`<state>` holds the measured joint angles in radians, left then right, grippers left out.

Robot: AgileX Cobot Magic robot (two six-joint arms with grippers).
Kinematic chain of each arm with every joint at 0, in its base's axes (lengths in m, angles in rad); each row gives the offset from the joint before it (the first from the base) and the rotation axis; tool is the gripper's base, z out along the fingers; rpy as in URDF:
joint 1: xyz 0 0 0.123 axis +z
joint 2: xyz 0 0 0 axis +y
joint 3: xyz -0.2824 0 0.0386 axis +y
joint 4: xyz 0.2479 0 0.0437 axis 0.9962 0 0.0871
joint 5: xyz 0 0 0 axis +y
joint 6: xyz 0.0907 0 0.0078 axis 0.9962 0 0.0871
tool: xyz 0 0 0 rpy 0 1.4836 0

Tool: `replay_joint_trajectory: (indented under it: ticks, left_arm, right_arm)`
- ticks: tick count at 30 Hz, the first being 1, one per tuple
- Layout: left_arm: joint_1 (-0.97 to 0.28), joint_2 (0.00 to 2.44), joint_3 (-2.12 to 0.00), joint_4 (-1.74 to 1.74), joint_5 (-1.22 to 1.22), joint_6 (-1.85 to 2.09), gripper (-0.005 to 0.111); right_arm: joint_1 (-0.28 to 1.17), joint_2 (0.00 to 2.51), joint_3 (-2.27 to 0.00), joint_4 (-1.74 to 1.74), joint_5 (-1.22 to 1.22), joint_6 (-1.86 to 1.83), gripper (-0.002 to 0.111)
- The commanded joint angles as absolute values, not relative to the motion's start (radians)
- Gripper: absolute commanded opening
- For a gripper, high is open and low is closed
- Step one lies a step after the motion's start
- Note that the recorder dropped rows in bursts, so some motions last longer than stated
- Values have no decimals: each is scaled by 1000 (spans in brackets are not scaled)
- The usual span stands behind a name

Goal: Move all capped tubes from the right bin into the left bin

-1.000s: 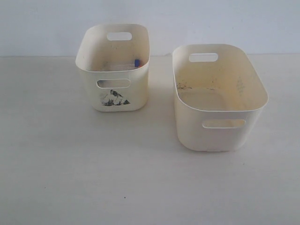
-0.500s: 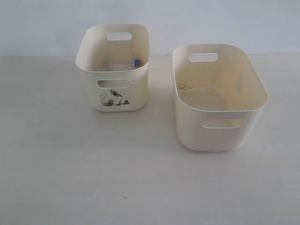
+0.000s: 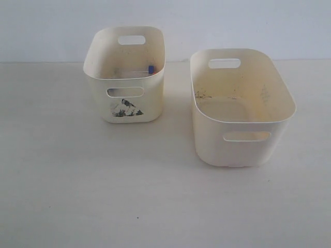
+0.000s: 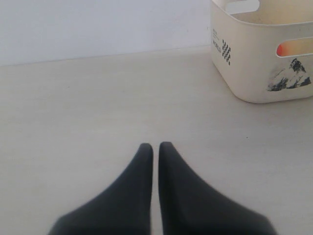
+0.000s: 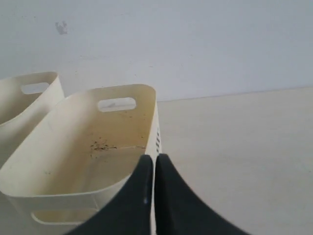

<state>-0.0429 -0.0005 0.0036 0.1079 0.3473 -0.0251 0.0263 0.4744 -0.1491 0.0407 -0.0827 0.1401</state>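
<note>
From across the room neither arm is in sight; only the wrist cameras show the grippers. Farthest left, the left gripper (image 4: 152,148) hangs low over the pale, bare-looking table (image 3: 77,181). Its two black fingers are drawn together with only a hairline slit between them, and they hold nothing.

Next comes the left bin (image 3: 98,103), a small cream plastic bin with handle cut-outs and a black-and-white mountain sticker (image 3: 126,108) on its front. Its front wall hides most of the floor. Above the rim shows one capped tube (image 3: 150,69), a small clear plastic tube with a blue screw cap. It seems to lie roughly level across the bin, with the cap towards the right-hand wall. Its clear body is faint and hard to follow. From the left wrist view an orange-red glow (image 4: 292,49) fills the front cut-out, and its source cannot be made out.

To the right stands the right bin (image 3: 207,139), a larger plain cream plastic bin. I see no tube in the part of its floor that is visible, only dark specks (image 3: 201,95) on the far wall. The right gripper (image 5: 150,159) is away from this bin, with the bin ahead and to its left, its fingers pressed together and gripping nothing.
</note>
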Motion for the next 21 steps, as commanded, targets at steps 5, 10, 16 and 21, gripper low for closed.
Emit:
replay_joint_trajectory:
  ticks: [5,10,16,21]
  left_arm:
    - [-44,0,0,97,340,-35,4]
    - [-44,0,0,97,340,-35,4]
    - [-44,0,0,97,340,-35,4]
    - [-44,0,0,97,340,-35,4]
  right_arm:
    - [-20,236,0,40,-57,124,1]
    - [-20,152,0,37,126,17,1]
    - [-20,152,0,37,192,10,1]
    - [-18,101,0,37,277,-44,1]
